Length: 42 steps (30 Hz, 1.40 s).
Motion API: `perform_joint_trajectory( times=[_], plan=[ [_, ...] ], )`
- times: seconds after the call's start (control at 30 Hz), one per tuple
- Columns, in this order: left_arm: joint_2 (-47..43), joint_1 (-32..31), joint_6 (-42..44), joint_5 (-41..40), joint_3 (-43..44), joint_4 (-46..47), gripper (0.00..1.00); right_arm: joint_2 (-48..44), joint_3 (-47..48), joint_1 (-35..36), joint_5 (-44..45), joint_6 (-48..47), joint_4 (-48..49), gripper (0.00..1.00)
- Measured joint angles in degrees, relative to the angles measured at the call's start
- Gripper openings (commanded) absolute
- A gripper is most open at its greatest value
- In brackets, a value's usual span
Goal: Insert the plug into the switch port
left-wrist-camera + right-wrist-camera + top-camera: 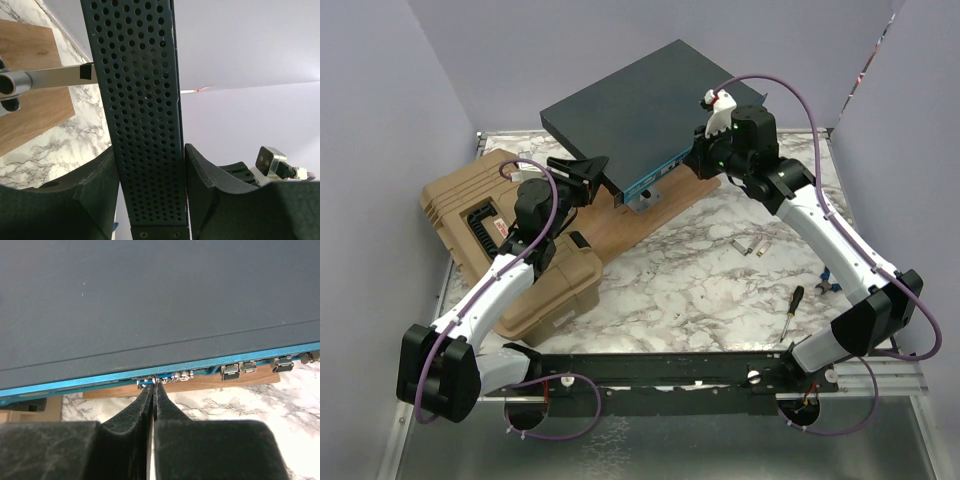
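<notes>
We see the switch (640,110) at the far part of the table (670,285), over a wooden board (655,215). Its dark top is turned up and its thin teal face (90,383) looks toward the arms. Whether it rests on the board or is lifted a little, we cannot tell.

The left claw (598,168) grips the switch at its left end. In the left wrist view the side wall with many small holes stands between the two fingers (95,190), and both fingers touch it, one on each side. So this claw is half closed and holds the switch.

The right claw (154,388) is at the teal face, near the middle of the switch. Its two fingers are pressed together, with almost no gap between them, and the tips touch the lower edge of the face. Just at the tips a small silver piece (144,384) sits in the face. We cannot tell what it is, nor whether the claw grips it. More ports (231,372) follow in a row to the right of the tips.

A tan case (470,215) lies at the left of the table, under the left arm. A screwdriver (790,312) lies on the marble surface near the right arm, well apart from the switch. A purple cable (800,90) makes an arc over the right wrist.
</notes>
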Motion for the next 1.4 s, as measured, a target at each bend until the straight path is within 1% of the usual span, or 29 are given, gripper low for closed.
perform_joint_trajectory(
  times=[0.13,0.47,0.6,0.67,0.77,0.87,0.93,1.07,1.17,1.27,1.4],
  plan=[
    [0.0,0.0,0.0,-0.1,0.0,0.0,0.0,0.1,-0.4,-0.3,-0.5,2.8,0.7,0.04],
    [0.0,0.0,0.0,-0.8,0.0,0.2,0.0,-3.1,-9.5,-0.9,-0.3,12.4,12.7,0.04],
    [0.0,0.0,-0.1,-1.1,0.0,0.3,0.01,-3.5,-10.5,-1.0,-0.2,14.6,14.4,0.07],
    [0.0,0.0,-0.2,-1.3,0.0,0.3,0.04,-3.6,-10.5,-1.0,0.0,14.9,14.4,0.1],
    [0.0,-0.2,-0.2,-1.3,0.0,0.2,0.1,-4.2,-11.1,-1.0,0.7,14.4,14.4,0.16],
    [0.0,-0.3,-0.2,-1.3,0.0,0.2,0.19,-4.8,-11.7,-0.8,2.0,13.3,14.3,0.23],
    [-0.1,-0.3,-0.1,-1.2,0.0,0.1,0.26,-5.6,-12.7,-0.5,3.1,12.6,14.6,0.31],
    [-0.3,-0.6,0.0,-1.3,0.0,-0.2,0.48,-8.7,-16.3,0.5,6.9,11.4,14.9,0.47],
    [-0.5,-0.6,0.0,-1.4,-0.3,-0.2,0.64,-12.1,-19.1,0.9,10.6,10.4,14.6,0.56],
    [-0.6,-0.8,0.7,-1.5,-0.4,-0.3,0.75,-14.7,-21.2,0.8,14.6,9.9,13.9,0.62],
    [-0.7,-1.4,1.3,-1.4,-1.0,-1.0,0.85,-16.3,-23.7,0.6,19.5,10.0,11.8,0.69]
  ],
)
